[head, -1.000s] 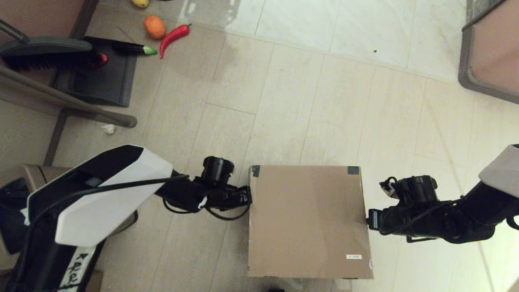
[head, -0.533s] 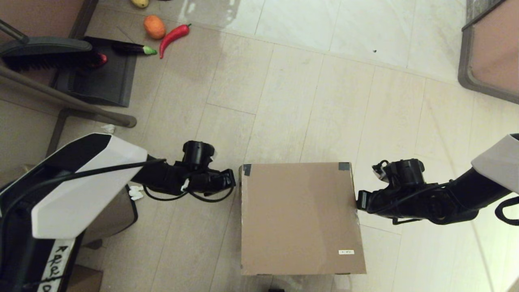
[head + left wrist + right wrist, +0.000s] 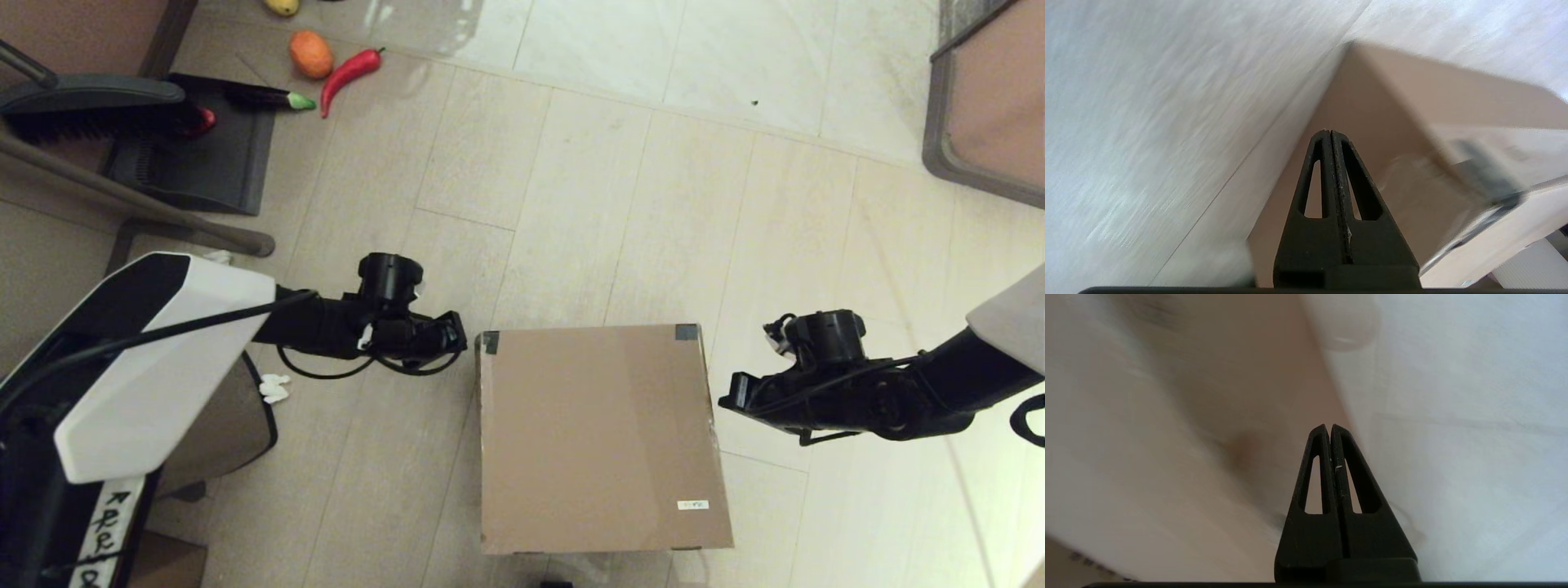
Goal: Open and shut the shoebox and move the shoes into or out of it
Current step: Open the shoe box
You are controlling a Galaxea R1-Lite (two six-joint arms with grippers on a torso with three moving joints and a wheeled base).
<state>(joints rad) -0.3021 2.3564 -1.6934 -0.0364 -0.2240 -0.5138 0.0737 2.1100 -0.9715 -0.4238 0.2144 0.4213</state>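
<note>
the pale beige tiled floor carries everything here. the large plain brown cardboard shoebox sits flat on it with its lid down, a dark tape patch at each far corner and a small white label near its near right corner. well beyond the shoebox, off to its far left, lie a red chilli pepper, an orange round fruit and a dark eggplant with a green stem at the edge of a dark grey dustpan. a scrap of white paper lies left of the shoebox.

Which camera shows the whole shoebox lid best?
The head view: the shoebox lid shows whole, closed, with both tape patches and label. The left wrist view catches one blurred corner; the right wrist view only a blurred side.
</note>
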